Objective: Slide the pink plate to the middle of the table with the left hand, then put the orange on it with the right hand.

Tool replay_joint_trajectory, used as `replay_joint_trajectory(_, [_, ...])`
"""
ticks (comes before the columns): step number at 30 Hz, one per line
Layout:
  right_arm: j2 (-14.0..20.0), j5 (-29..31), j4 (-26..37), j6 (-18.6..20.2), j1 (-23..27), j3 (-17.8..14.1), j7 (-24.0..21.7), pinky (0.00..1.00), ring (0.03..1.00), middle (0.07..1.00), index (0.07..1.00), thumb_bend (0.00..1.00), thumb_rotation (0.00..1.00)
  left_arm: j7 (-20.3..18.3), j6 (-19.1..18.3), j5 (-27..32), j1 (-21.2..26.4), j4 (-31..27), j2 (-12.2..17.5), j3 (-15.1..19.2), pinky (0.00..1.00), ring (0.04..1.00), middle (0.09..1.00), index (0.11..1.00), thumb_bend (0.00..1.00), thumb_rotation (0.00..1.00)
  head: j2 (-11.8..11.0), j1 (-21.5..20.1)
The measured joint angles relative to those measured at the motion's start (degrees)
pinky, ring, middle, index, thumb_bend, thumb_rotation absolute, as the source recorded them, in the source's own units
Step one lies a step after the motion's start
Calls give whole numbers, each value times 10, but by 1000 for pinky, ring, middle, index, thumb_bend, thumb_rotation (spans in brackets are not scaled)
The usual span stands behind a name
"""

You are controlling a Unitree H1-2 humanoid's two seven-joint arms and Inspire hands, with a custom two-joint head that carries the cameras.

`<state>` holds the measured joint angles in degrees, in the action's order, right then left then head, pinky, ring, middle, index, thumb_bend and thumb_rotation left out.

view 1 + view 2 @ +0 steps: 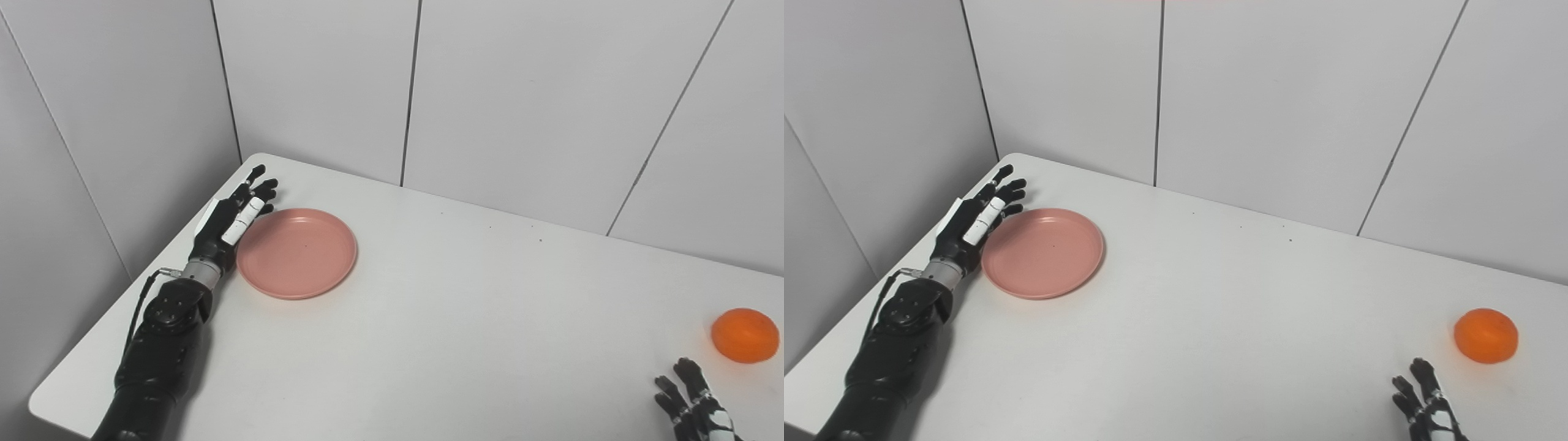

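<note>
In the left eye view the pink plate [297, 252] lies flat at the far left of the table [465, 318], well short of the middle. The left hand [236, 217] stands edge-on just beside the plate's left rim, fingers straight and apart, grasping nothing; whether it touches the rim I cannot tell. The orange [745, 335] sits near the right edge, and the right hand [695, 407] waits just near of it, only partly in view, its fingers spread and holding nothing.

In the right eye view the same layout shows: left hand [977, 220] flanking the pink plate [1043, 252], orange [1486, 335] well apart at the right, right hand [1427, 404] low by the near edge. The step in hand looks like the slide. The next move calls for pushing the rim rightward and nearer, keeping the plate flat.
</note>
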<state>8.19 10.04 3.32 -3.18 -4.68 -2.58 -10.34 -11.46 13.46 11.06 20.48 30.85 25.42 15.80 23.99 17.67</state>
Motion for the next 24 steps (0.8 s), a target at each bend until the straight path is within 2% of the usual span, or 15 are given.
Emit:
replay_joint_trajectory(4, [1,0,0,0,0,0,0,917,906,961,931,706,1000,-7,0,0,0,1,0,1,892,907,910,947,824,757,0,0])
replay_joint_trajectory(12, [1,0,0,0,0,1,0,915,907,955,929,714,1000,-7,0,-1,0,4,2,3,853,893,889,936,861,775,2,-2])
replay_joint_trajectory(16, [1,0,0,0,0,1,0,918,907,952,933,714,1000,-6,-5,-3,0,8,3,1,870,906,899,948,841,780,2,-2])
replay_joint_trajectory(19, [1,0,0,0,0,2,0,910,902,951,934,716,1000,-7,-27,0,0,6,4,1,909,928,927,972,869,757,3,-2])
replay_joint_trajectory(20, [1,0,0,0,0,2,1,913,902,952,936,708,1000,-8,-41,5,0,4,4,2,946,948,943,983,860,741,3,-3])
replay_joint_trajectory(24, [1,-1,0,0,0,2,1,913,900,952,937,706,1000,-24,-72,42,3,0,4,10,979,960,972,1000,808,782,4,-4])
